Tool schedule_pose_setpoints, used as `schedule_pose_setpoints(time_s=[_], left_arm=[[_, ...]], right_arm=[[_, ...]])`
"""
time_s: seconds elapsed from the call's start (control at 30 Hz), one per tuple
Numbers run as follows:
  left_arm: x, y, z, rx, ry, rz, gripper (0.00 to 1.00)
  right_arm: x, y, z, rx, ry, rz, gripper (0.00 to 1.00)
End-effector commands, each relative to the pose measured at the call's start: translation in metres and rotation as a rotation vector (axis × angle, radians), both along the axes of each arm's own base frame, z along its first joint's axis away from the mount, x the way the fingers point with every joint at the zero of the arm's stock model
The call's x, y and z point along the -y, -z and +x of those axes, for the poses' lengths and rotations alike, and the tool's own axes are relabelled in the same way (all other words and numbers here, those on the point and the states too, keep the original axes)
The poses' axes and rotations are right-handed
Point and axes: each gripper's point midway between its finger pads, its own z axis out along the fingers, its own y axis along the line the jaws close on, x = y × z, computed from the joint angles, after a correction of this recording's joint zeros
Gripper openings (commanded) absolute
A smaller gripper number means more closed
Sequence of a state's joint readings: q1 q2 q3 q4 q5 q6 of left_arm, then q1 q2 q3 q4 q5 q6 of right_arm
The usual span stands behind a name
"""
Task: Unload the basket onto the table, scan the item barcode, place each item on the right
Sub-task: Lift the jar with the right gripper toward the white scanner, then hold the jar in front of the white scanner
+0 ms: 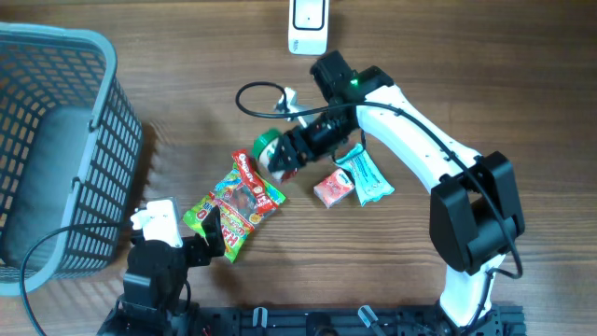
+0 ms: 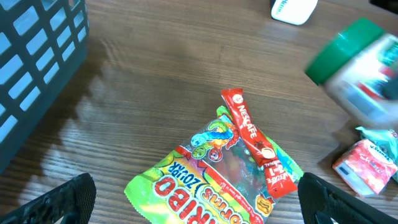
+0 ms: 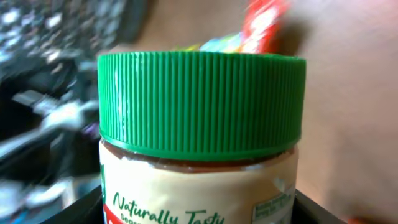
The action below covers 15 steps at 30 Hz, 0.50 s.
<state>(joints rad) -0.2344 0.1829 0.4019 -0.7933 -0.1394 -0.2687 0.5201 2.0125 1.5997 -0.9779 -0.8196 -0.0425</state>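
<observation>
Green-lid jar (image 1: 271,150) clamped in R tool (image 1: 283,157); L tool (image 2: 202,202) wide apart, empty.

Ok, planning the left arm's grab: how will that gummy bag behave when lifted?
Probably floppy: the gummy bag is a thin pouch lying flat. The Nescafe stick resting on it would likely slide off. Glossy film may slip.

1 jar (image 1: 269,147), 1 basket (image 1: 114,168), 1 scanner (image 1: 308,23), 4 snack pkts (image 1: 233,207).

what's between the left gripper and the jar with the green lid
Between the left gripper and the jar: the Haribo gummy bag with a red Nescafe stick on it, seen in the overhead and left wrist views.
</observation>
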Motion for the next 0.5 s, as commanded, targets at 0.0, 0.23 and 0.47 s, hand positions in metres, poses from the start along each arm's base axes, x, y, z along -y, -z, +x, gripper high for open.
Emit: schedule_pose_setpoints(time_s=[0.0, 0.23, 0.47], left_arm=[[0.001, 0.002, 0.0, -0.001, 0.002, -0.011, 1.0], [0.001, 0.002, 0.0, -0.001, 0.002, -0.011, 1.0], [0.001, 0.002, 0.0, -0.001, 0.002, -0.011, 1.0]], right_arm=[[0.008, 0.015, 0.048, 0.118, 0.188, -0.146, 0.57], [0.034, 0.021, 0.12, 0.434, 0.374, -0.324, 0.62], [0.045, 0.002, 0.168, 0.651, 0.505, -0.363, 0.65]])
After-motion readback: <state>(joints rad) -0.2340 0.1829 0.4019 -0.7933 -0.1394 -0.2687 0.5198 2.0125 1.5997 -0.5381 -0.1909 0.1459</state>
